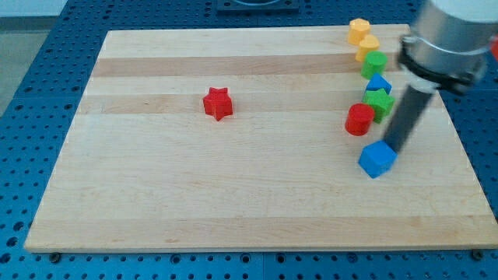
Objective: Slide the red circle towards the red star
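The red circle (359, 120) sits on the wooden board's right part. The red star (219, 103) lies well to its left, near the board's upper middle. My tip (394, 150) is at the lower end of the dark rod, to the right of and slightly below the red circle, a short gap away. It touches or nearly touches the upper right edge of a blue cube-like block (377, 159).
Several blocks stand in a column above the red circle: two yellow blocks (359, 30) (367, 44), a green block (374, 63), a blue block (378, 83) and a green star (380, 103). The board's right edge (459, 132) is close by.
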{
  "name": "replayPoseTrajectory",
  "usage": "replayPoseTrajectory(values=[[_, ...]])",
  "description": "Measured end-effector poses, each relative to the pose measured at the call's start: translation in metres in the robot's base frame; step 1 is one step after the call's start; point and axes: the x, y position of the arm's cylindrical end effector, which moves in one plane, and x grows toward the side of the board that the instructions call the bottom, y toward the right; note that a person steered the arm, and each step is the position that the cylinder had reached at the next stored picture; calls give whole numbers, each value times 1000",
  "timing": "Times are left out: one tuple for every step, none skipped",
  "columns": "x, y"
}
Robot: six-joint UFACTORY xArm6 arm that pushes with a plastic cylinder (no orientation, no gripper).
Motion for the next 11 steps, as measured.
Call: replayPoseTrajectory(values=[[-14,-11],[-5,-5],[12,25],[-3,37],[-50,17],[-83,-36],[-59,-29],[-51,6],[-34,27],[-34,-31],[-29,-56]])
